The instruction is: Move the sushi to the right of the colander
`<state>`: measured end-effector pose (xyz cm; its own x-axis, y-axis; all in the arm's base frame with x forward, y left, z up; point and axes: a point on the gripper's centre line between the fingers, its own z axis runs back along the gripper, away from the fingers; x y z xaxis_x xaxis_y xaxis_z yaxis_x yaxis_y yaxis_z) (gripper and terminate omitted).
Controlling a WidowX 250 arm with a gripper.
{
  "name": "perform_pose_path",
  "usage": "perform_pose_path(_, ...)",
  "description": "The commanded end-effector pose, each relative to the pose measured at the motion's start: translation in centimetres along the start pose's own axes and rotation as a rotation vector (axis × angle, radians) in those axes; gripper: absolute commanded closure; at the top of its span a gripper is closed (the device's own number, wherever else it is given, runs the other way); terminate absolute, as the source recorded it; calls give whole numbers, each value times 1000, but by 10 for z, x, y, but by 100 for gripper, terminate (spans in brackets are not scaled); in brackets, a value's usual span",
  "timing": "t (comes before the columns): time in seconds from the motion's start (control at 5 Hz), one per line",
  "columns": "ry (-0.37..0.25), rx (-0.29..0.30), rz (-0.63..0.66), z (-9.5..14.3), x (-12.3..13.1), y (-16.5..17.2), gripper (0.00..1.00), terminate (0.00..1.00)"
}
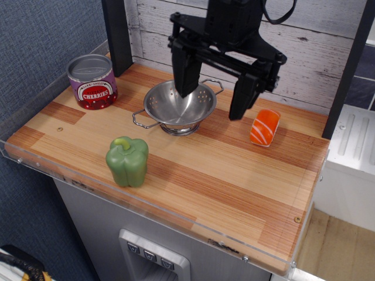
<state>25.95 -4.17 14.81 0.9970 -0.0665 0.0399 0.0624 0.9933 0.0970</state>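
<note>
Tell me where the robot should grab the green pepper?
Probably around its middle, coming straight down from above. The green pepper stands upright on the counter with bare wood around it, and its lumpy sides give the fingers something to squeeze. The curled stem on top looks too small to hold.

Sushi (265,127) right of colander (179,106) (well apart)

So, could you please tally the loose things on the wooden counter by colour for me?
Green: 1, the pepper
Orange and white: 1, the sushi
Silver: 1, the colander
Purple label: 1, the can
Total: 4

The open gripper above the colander holds none of them.
</note>
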Motion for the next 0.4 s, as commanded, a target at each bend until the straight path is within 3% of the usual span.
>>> perform_pose_path(0.0,-79,-36,-40,28,-16,-6,0,0)
perform_pose_path(0.2,-79,-36,-40,28,-16,-6,0,100)
